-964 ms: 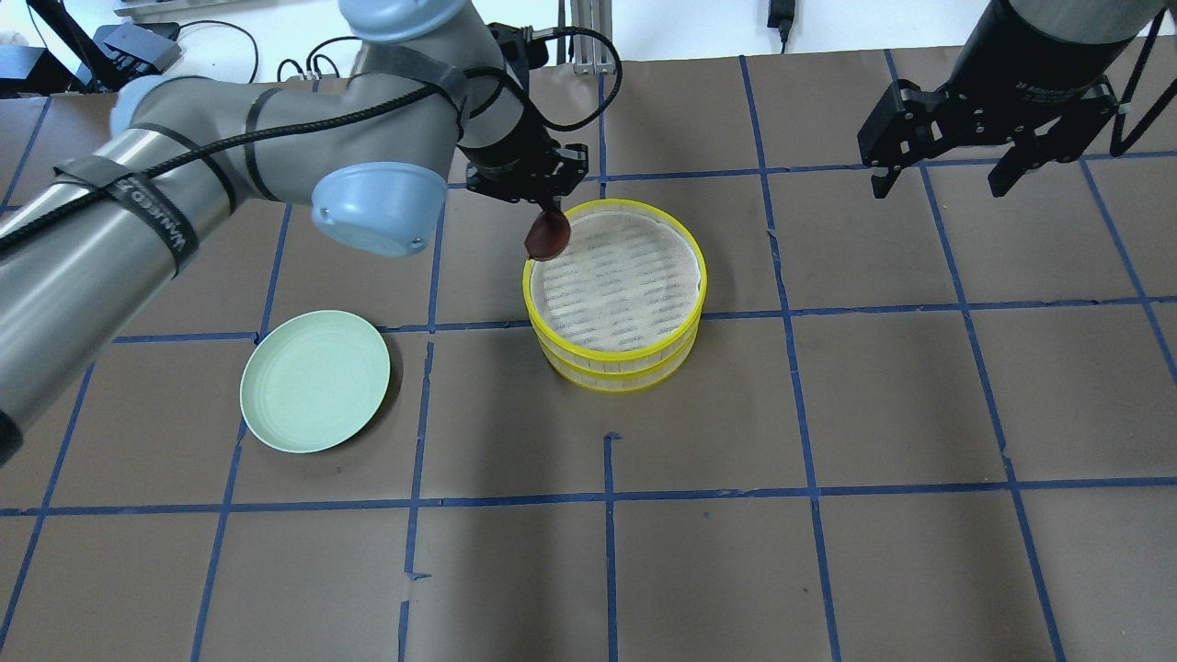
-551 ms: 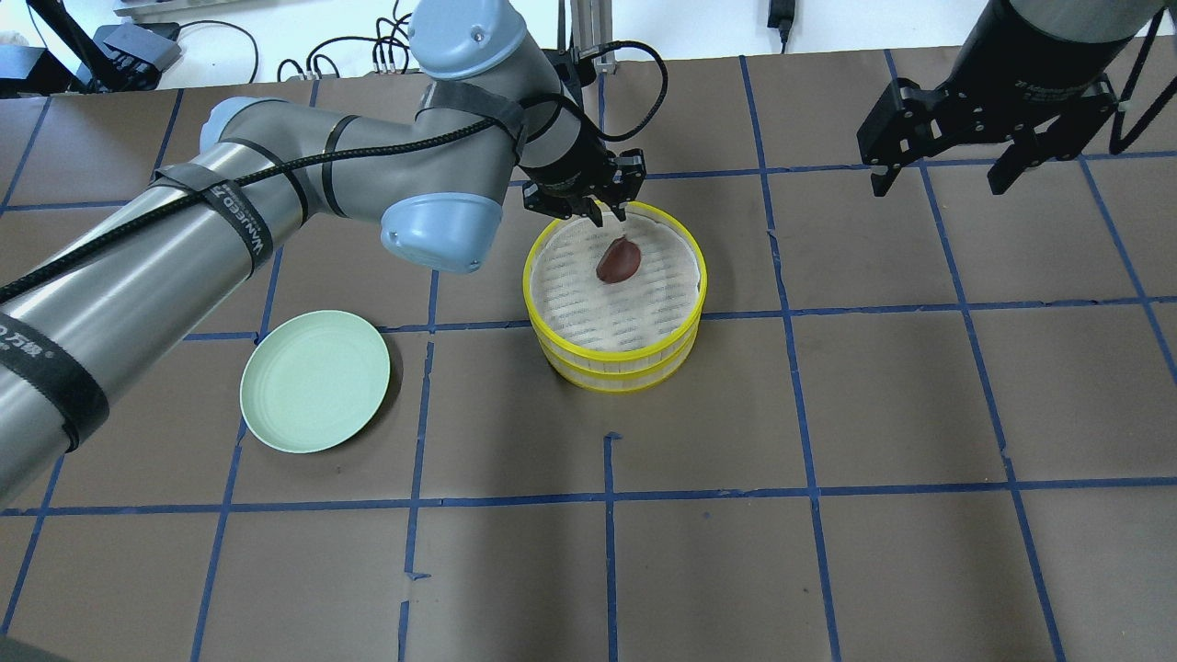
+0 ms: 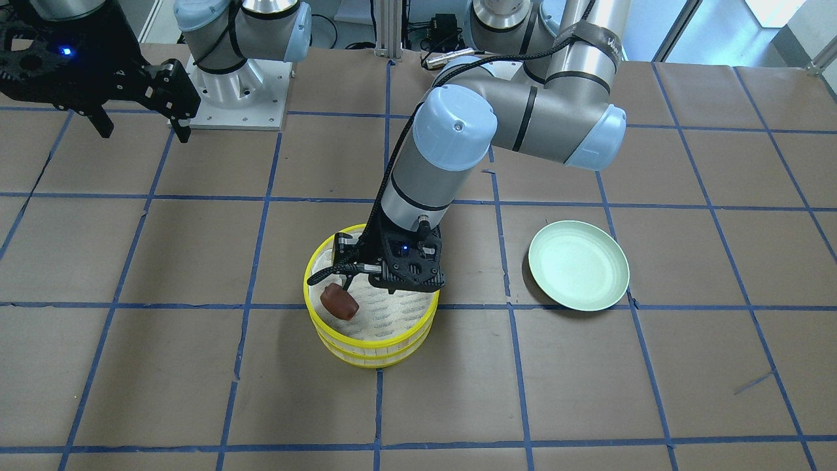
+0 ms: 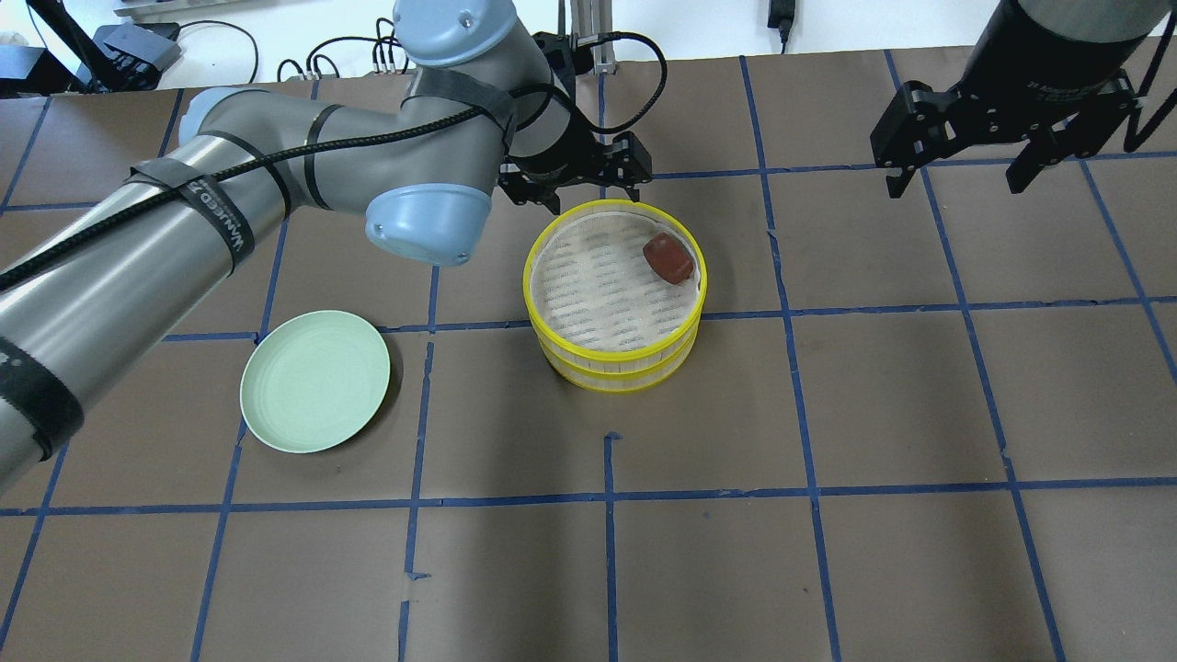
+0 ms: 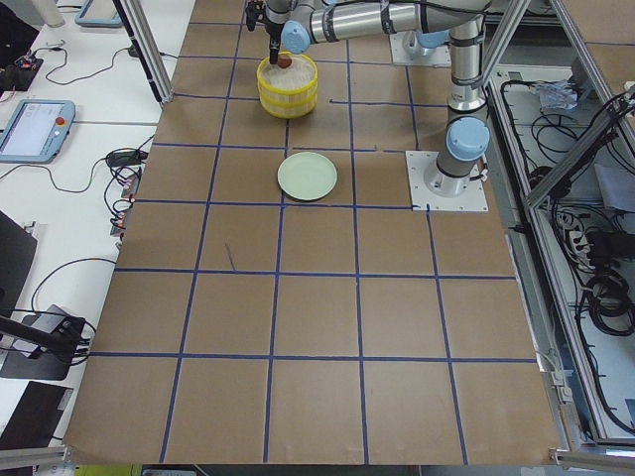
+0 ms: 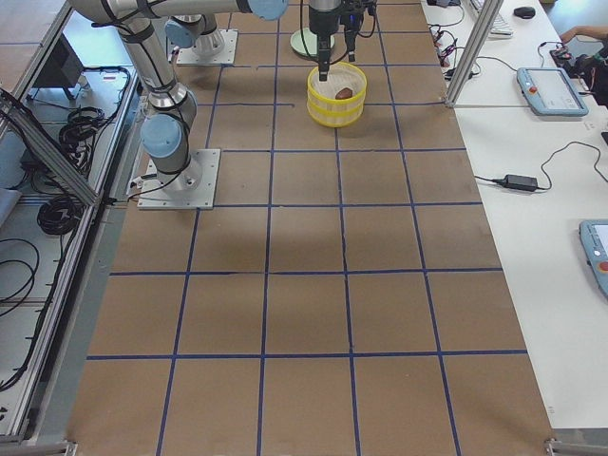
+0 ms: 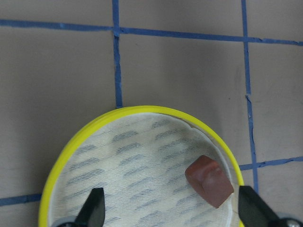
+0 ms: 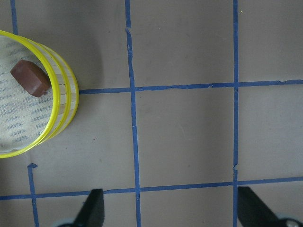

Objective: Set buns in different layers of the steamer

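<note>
Overhead exterior shows, nearest the robot, the pale green plate with no bun on it. Beyond it stand the two steamer layers, stacked: the lower tray under the upper tray. The dark reddish-brown bun lies on the upper tray's woven liner, close against the rim on the robot's right side, touching no gripper. Further back, the left gripper hangs over the stack's far rim, its jaws spread wide with nothing between them. Farthest off, the right gripper hovers well apart from the steamer, jaws also spread and empty.

By the look of it, the dark bun's placement is done. The white bun shows in no view, and the upper tray hides the lower tray's inside, so whether it sits there cannot be told. If it does, the left arm need only lift clear without clipping the yellow rim.
</note>
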Action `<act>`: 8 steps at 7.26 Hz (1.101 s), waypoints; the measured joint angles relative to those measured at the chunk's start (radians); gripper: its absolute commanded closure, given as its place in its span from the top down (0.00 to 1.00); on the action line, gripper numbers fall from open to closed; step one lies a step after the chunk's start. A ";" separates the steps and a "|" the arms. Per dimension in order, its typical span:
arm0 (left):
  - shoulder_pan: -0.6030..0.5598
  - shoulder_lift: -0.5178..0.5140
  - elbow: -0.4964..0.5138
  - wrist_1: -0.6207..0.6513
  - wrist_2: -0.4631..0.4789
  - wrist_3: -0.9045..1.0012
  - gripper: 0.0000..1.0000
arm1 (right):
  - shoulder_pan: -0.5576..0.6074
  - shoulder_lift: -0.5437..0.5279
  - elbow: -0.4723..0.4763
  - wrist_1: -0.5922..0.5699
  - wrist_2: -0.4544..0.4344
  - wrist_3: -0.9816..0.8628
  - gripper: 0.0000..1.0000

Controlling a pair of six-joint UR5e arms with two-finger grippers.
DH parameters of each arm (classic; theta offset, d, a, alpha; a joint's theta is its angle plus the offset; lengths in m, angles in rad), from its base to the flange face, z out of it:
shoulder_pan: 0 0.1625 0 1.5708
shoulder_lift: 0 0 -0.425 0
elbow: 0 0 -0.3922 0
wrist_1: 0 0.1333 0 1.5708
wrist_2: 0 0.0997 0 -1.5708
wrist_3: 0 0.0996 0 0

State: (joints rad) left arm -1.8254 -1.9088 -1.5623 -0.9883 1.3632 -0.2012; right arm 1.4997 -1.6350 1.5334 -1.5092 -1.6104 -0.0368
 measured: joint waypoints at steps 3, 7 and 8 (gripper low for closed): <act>0.186 0.145 0.002 -0.278 0.045 0.270 1.00 | 0.003 -0.001 0.000 0.006 0.011 0.008 1.00; 0.227 0.260 0.001 -0.516 0.164 0.307 1.00 | 0.044 0.040 -0.003 -0.003 0.098 -0.004 1.00; 0.227 0.261 0.000 -0.521 0.169 0.307 1.00 | 0.051 0.049 -0.004 -0.009 0.092 -0.006 1.00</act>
State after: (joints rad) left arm -1.5981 -1.6476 -1.5623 -1.5089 1.5325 0.1059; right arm 1.5509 -1.5865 1.5296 -1.5182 -1.5183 -0.0424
